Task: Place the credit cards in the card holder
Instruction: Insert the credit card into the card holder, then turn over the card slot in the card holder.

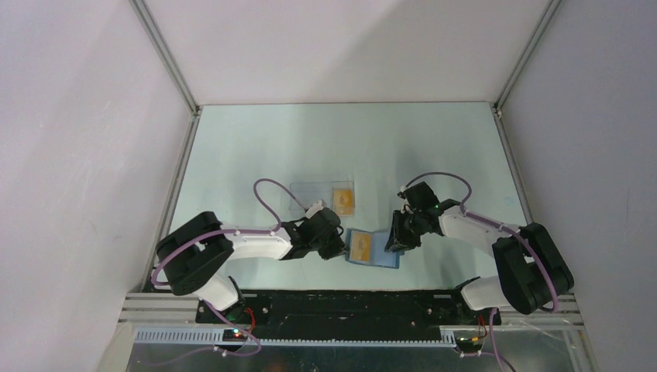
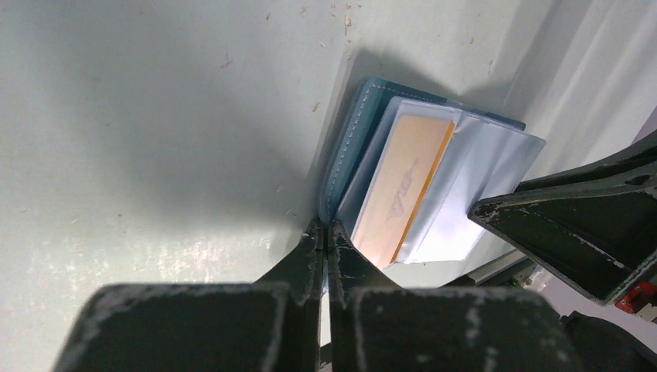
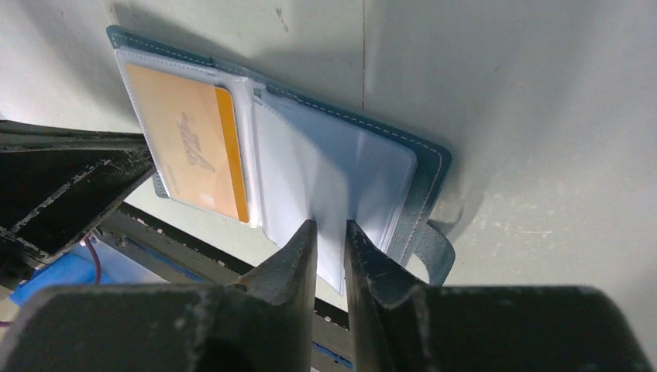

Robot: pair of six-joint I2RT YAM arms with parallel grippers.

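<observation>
The blue card holder (image 1: 383, 254) lies open on the table near the front edge. One orange-tan credit card (image 1: 360, 246) sits in its left clear sleeve, and shows in the left wrist view (image 2: 403, 186) and the right wrist view (image 3: 186, 147). A second credit card (image 1: 343, 199) lies on a clear plastic sheet behind. My left gripper (image 1: 343, 249) is shut on the left cover edge of the card holder (image 2: 352, 147). My right gripper (image 3: 331, 229) is slightly open at a clear inner sleeve (image 3: 325, 170) of the card holder (image 3: 422, 182).
The clear plastic sheet (image 1: 314, 194) lies flat behind the card holder. The table's front edge and a black rail (image 1: 349, 298) run just below it. White walls enclose the table on the left, right and back.
</observation>
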